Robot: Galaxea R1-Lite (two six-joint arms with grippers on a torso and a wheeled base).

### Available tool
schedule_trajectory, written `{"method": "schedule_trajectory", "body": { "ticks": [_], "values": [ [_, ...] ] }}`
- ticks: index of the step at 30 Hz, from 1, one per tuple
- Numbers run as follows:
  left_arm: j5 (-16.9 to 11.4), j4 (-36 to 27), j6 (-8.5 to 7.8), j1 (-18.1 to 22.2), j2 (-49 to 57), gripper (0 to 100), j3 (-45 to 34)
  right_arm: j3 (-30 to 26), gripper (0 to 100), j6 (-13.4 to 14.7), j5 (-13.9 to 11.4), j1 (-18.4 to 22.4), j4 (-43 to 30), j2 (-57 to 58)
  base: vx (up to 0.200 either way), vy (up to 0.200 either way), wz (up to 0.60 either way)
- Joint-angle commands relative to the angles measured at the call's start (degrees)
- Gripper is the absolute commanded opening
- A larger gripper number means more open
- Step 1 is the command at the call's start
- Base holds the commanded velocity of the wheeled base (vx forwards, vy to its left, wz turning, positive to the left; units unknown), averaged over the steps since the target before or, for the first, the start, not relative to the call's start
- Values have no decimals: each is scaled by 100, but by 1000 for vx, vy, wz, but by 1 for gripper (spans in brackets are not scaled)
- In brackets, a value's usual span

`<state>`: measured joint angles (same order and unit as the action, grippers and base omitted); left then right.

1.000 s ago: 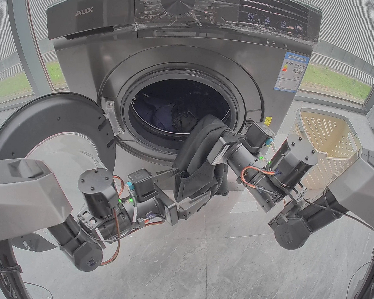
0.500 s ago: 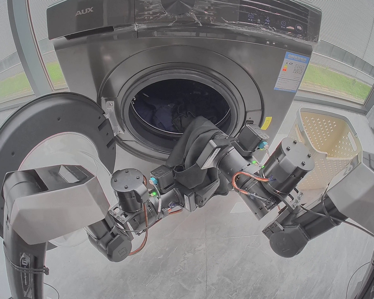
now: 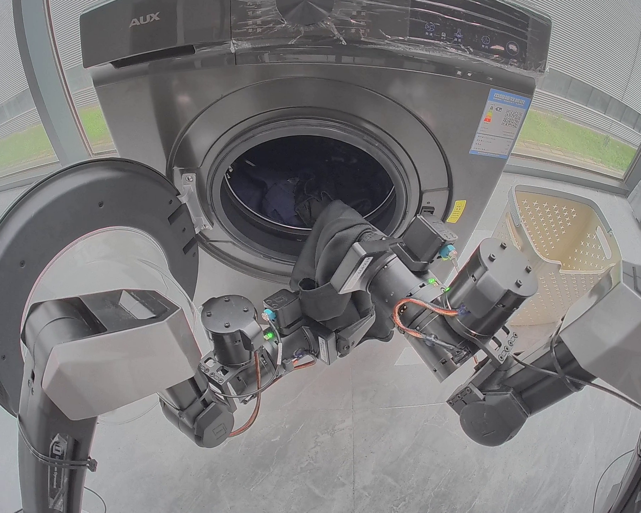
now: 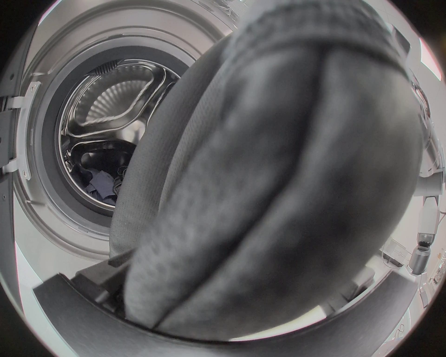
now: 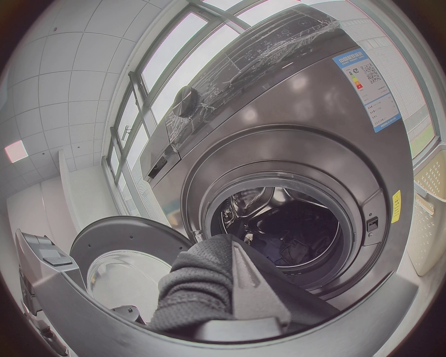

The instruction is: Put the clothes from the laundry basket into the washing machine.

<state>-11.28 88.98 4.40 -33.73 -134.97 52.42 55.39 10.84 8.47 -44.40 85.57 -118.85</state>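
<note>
Right gripper (image 3: 341, 251), centre of the head view, pinches a dark garment (image 3: 327, 268); the cloth drapes over it and hangs down. Left gripper (image 3: 335, 324) sits just below, right at the hanging hem. The left wrist view has cloth pressed close to the lens, but this one is spread, not clamped.

Garment position: in the air, just in front of the lower rim of the port, upper fold level with the opening, no longer inside.

Step, as judged: taking the garment out of the drum, left arm apparently supporting the loose end. The next move calls for closing the left gripper on the cloth, then letting go with the right.

Floor (image 3: 370, 444): grey stone-look tiles, lower half of the frame. Door (image 3: 78, 210) stands swung wide open at left. Washer (image 3: 437, 111) fills the upper centre, its top panel under plastic film. Drum (image 3: 302, 176) still holds dark clothes (image 3: 281, 196). Basket (image 3: 565, 241), cream and perforated, stands at right beside the washer; no clothes show in the visible part. Windows (image 3: 583, 137) behind, with grass outside.
</note>
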Motion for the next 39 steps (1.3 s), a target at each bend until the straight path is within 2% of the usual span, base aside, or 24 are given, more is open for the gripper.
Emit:
{"method": "schedule_trajectory", "body": {
  "ticks": [1,5,8,10,14,15,18,21,27,30,35,36,39],
  "values": [
    [3,41,-1,16,-90,0,5,6,0,-3,-3,1,4,11,0,0,0],
    [11,41,-1,16,-90,0,31,-11,0,6,-3,10,4,46,0,0,0],
    [258,49,61,95,-73,0,172,-46,0,15,14,98,4,107,0,0,0],
    [310,49,87,148,-11,0,190,-90,0,50,14,160,4,169,0,0,0],
    [319,49,237,297,279,0,181,-336,0,59,-3,546,13,301,0,0,0],
    [328,49,298,332,498,0,146,-433,0,76,-3,748,13,309,0,0,0],
    [345,49,333,350,824,0,102,-723,0,94,-12,959,13,265,0,0,0],
    [337,41,333,315,1061,0,-12,-899,0,147,-12,933,74,151,0,0,0],
    [407,41,360,253,1377,0,-294,-846,0,147,-21,871,83,-33,0,0,0],
    [442,41,509,244,1571,0,-408,-793,0,147,-30,871,109,-104,0,0,0],
    [460,41,641,183,1782,0,-557,-855,0,138,-91,836,189,-42,0,0,0],
    [504,41,659,156,1834,0,-601,-890,100,138,-100,801,197,-16,0,0,0],
    [715,41,650,77,2045,0,-874,-1558,100,85,-232,757,241,195,0,0,0]
  ]
}}
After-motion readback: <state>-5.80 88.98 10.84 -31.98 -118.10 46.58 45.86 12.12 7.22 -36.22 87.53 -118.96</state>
